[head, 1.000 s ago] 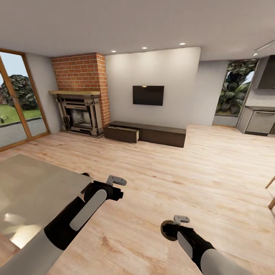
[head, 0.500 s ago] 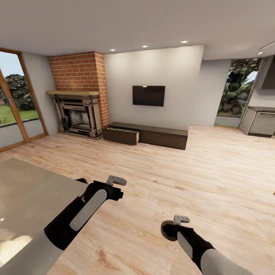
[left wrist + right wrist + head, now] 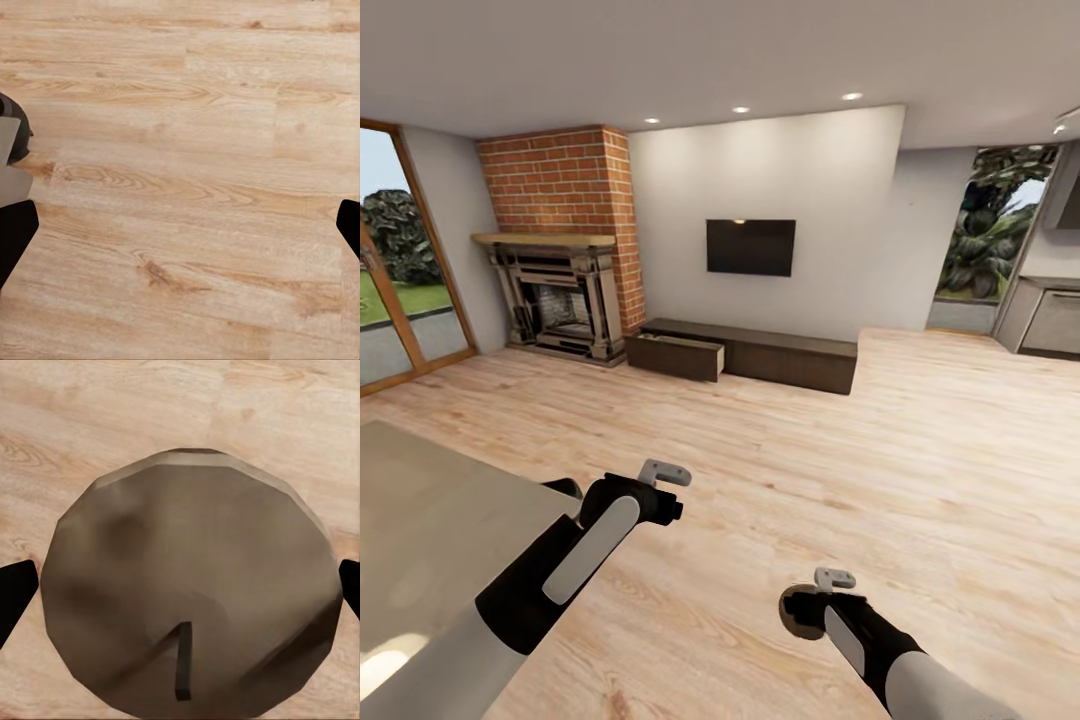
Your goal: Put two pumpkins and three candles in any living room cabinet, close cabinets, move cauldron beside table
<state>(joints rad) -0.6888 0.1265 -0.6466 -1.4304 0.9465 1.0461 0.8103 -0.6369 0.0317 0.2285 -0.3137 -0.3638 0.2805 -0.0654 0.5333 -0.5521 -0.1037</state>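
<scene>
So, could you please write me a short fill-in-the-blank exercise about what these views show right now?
1. The right gripper holds a grey-beige ____.
2. The cabinet against the far wall has one drawer standing ____.
3. Above the cabinet, a dark ____ hangs on the wall.
4. The fireplace is backed by red ____.

Missing words: candle; open; television; brick

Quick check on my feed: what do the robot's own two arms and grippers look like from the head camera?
Both arms share one look: pale grey upper sleeves, black forearm shells with a light grey oval inlay, and rounded black wrists. A small light grey bracket sits atop the left gripper and the right gripper. No cables or markings are visible. In the wrist views the fingers appear as plain black tips at the picture edges.
</scene>
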